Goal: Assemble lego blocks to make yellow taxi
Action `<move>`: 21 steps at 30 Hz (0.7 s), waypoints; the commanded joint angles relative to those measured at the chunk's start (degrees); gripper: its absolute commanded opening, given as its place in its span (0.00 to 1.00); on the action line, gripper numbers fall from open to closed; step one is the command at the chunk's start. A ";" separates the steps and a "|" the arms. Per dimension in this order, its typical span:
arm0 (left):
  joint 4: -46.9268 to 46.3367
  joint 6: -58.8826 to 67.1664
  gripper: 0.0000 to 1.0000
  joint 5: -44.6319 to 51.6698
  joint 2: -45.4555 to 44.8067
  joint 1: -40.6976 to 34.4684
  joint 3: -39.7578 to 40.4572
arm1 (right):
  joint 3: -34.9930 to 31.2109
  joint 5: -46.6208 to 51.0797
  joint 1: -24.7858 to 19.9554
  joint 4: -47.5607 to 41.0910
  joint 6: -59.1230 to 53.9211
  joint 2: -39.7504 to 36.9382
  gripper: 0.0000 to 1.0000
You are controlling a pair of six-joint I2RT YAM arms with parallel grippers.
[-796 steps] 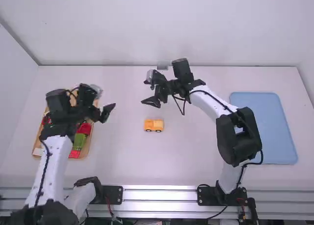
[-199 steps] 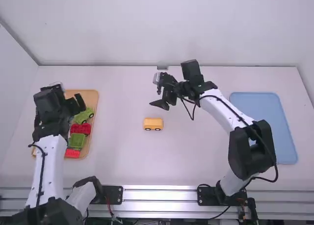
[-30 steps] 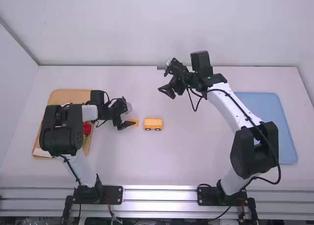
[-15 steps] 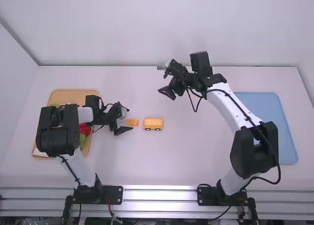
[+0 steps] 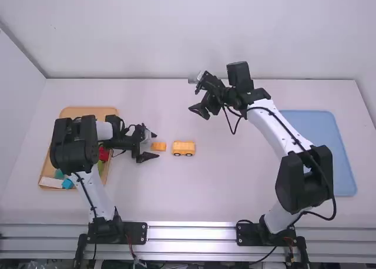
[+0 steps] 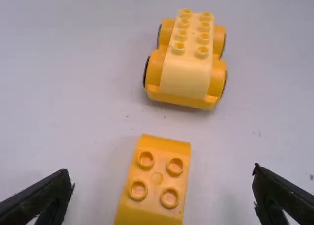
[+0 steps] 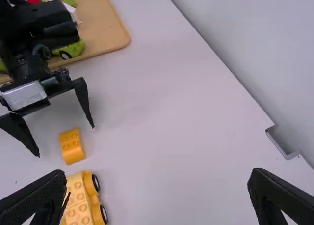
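Yellow car (image 6: pixel 187 70) and small yellow block (image 6: pixel 156 185) on the worktop (image 5: pixel 217 187).
Left pincer (image 5: pixel 156 145) gapes wide around the block, seemingly not touching; right pincer (image 5: pixel 195 101), wide open, holds nothing.

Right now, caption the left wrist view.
Open left end effector facing a loose orange brick, yellow wheeled base beyond.

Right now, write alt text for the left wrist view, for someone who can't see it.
A yellow-orange toy block with four studs on top appears between the open fingers of the left gripper, touching neither. Beyond it, a studded yellow car base on wheels stands on the white table.
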 commanded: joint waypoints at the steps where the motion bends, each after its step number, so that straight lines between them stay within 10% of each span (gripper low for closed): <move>1: -3.52 11.56 0.83 0.57 1.53 0.00 2.23 | -0.15 -0.39 0.17 0.07 0.13 -0.72 0.98; 10: -5.60 11.67 0.73 -2.16 6.62 -0.57 5.88 | -0.15 -0.39 0.17 0.20 0.15 -0.72 0.98; 13: -5.55 11.93 0.48 -2.16 6.67 -0.11 5.86 | -0.15 -0.33 0.15 0.07 0.17 -0.72 0.99; 21: -6.43 11.98 0.21 -0.90 5.35 -0.52 5.90 | -0.15 -0.37 -0.85 0.02 0.13 -0.72 0.99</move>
